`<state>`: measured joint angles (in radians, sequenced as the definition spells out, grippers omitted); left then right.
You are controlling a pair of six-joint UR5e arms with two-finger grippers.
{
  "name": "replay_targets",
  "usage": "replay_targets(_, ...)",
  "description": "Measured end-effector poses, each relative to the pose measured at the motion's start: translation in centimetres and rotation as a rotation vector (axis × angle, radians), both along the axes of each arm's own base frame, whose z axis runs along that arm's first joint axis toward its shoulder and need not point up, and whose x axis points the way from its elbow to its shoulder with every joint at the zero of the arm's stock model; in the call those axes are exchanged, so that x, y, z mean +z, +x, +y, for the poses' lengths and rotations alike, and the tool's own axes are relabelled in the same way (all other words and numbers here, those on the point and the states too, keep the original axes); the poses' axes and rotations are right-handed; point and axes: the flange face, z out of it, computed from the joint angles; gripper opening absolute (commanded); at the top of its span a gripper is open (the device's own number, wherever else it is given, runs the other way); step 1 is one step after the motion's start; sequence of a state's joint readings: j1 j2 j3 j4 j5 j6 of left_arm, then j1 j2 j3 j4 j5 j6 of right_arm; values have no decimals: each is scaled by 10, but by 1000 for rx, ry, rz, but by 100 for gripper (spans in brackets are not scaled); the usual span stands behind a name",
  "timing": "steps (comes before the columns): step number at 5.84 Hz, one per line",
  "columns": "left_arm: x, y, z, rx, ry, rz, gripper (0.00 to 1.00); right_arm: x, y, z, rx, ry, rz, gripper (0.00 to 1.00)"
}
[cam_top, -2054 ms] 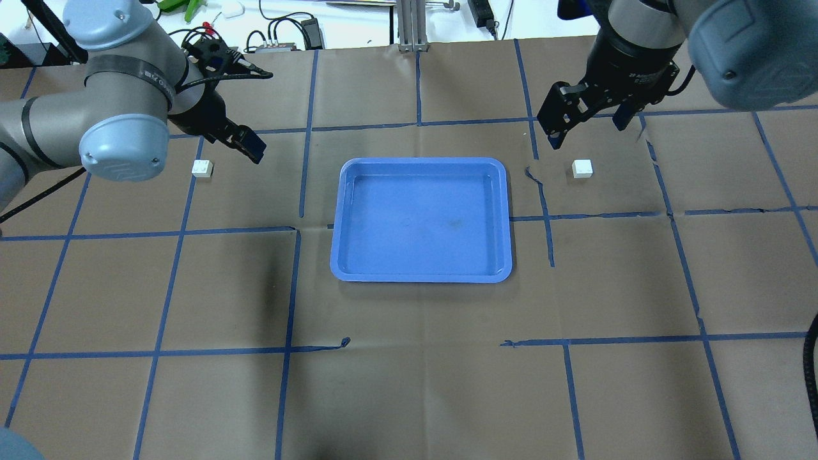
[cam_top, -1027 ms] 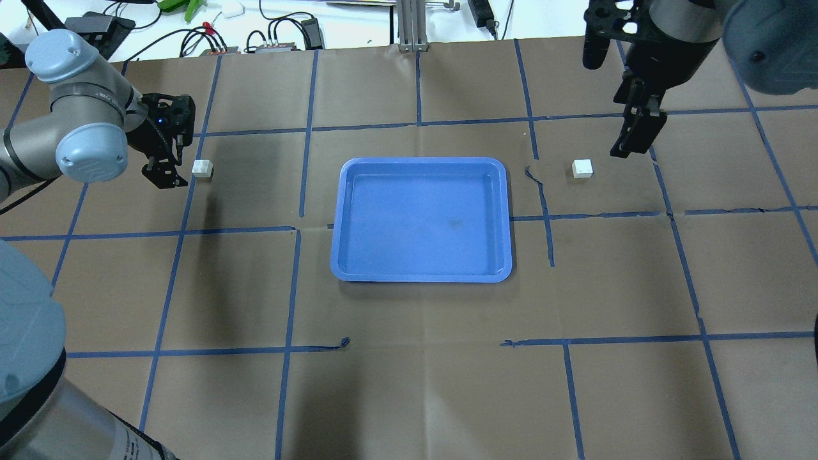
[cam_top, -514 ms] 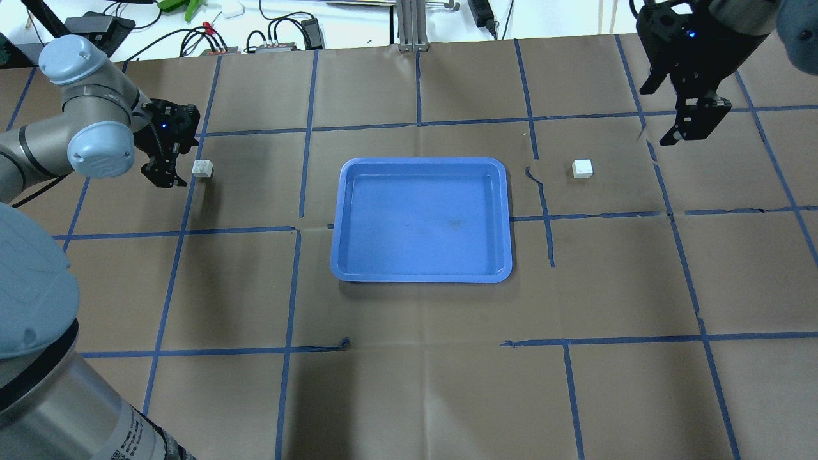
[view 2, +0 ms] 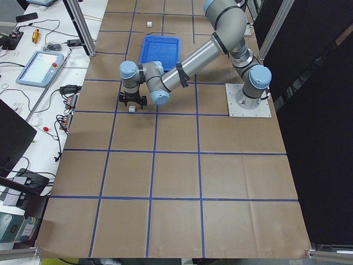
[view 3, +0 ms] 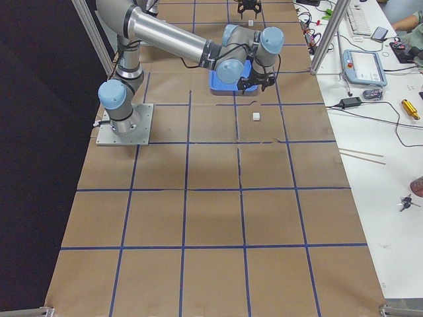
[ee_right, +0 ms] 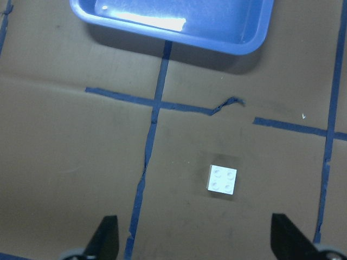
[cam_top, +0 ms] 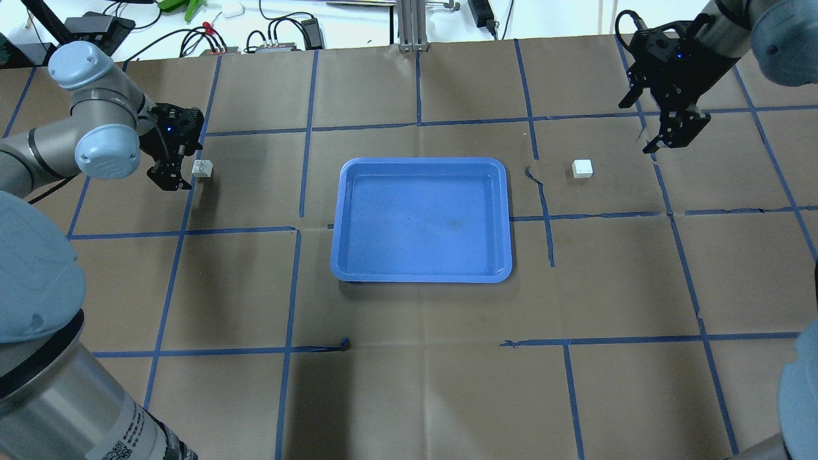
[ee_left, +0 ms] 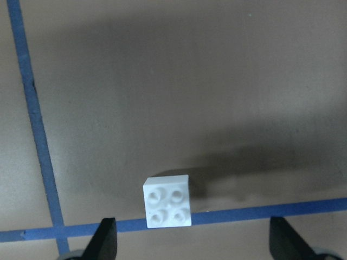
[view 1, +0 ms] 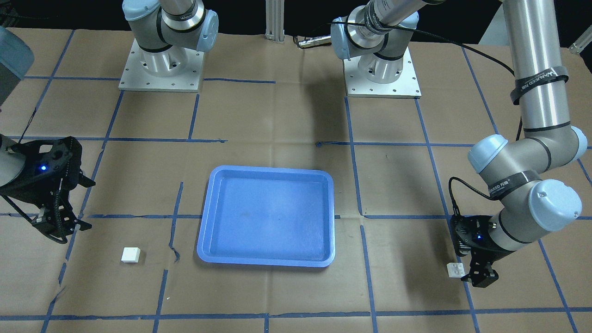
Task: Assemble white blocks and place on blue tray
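One white block (cam_top: 201, 168) lies studs up on the brown paper left of the blue tray (cam_top: 422, 161). My left gripper (cam_top: 172, 179) hangs open just beside it. In the left wrist view the block (ee_left: 168, 201) sits low between the open fingers (ee_left: 105, 238), untouched. The other white block (cam_top: 582, 168) lies right of the tray. My right gripper (cam_top: 664, 142) is open and above it, off to its right and a little nearer me. It shows the block (ee_right: 222, 179) ahead and the tray's corner (ee_right: 238, 46) beyond. The tray holds nothing.
Blue tape lines grid the brown paper (cam_top: 415, 383), torn near the right block (cam_top: 533, 176). Cables and devices (cam_top: 275, 38) lie beyond the table's far edge. The two arm bases (view 1: 159, 69) stand at the robot's side of the table.
My left gripper has edged closer to the left block. My right gripper has come down and to the right. Neither block nor the tray has moved.
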<state>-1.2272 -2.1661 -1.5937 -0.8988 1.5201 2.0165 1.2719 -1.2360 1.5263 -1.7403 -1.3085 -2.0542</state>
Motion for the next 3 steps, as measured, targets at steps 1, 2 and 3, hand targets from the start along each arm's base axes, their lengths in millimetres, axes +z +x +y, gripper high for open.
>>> replay_targets(1,-5,1,-2,3,-1,0,99,-30,-14,-11,-41,16,-95,100)
replay_targets(2,-11,2,-5,4,-4,-1,97,-61,-21,-19,-73,30,-172,100)
replay_targets(3,-17,2,-7,5,-4,3,90,-89,-25,-25,-101,26,-224,100)
